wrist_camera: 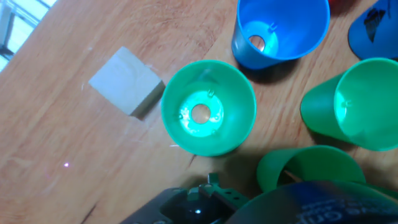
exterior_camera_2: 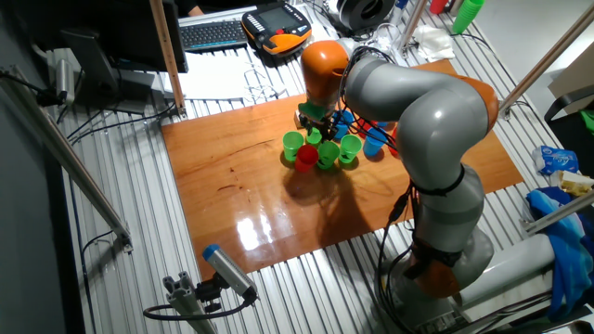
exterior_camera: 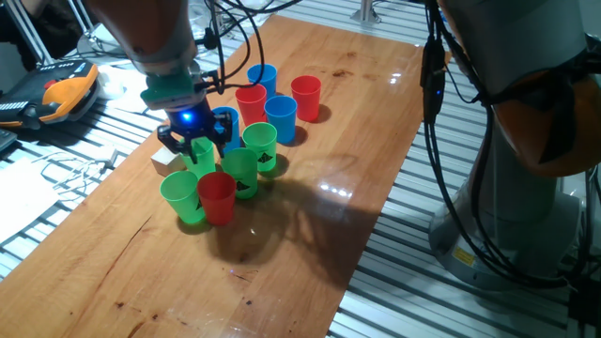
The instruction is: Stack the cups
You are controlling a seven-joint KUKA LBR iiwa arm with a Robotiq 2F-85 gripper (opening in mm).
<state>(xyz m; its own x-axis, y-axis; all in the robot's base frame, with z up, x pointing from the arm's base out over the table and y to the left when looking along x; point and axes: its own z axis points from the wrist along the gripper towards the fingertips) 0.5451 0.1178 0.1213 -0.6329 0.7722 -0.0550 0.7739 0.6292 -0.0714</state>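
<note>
Gripper (exterior_camera: 199,150) sits low over the near-left cluster of cups, blue light glowing on its body. In this fixed view its dark fingers straddle a green cup (exterior_camera: 203,156), one on each side, but whether the pads press the wall I cannot tell; jaw state undetermined.

Hand view: looking straight down into an upright green cup (wrist_camera: 208,107), bright spot at its bottom. Gripper housing fills the lower edge, blurred; no fingertips are resolved. Small wooden cube (wrist_camera: 126,81) lies just beside that cup on the left, apart from it or barely touching. Blue cup (wrist_camera: 281,28) stands above right, and another green cup (wrist_camera: 351,102) leans at the right edge. A third green rim shows at bottom right, partly hidden by the housing.

First fixed view, working outward: front green cup (exterior_camera: 181,196) and red cup (exterior_camera: 217,197) stand side by side, touching, nearest the camera. Behind them are a green cup with a dark side mark (exterior_camera: 241,172) and another marked green cup (exterior_camera: 260,146). Farther back: three blue cups (exterior_camera: 281,118) (exterior_camera: 262,81) and two red cups (exterior_camera: 251,104) (exterior_camera: 305,97), all upright, none nested that I can see. Cube (exterior_camera: 169,161) shows pale at the gripper's left.

Other fixed view adds the whole arm (exterior_camera_2: 418,111) arching over the wooden table (exterior_camera_2: 232,195); cups appear as a tight green and red cluster (exterior_camera_2: 320,150), with blue and more red ones to its right, partly hidden behind the arm.
</note>
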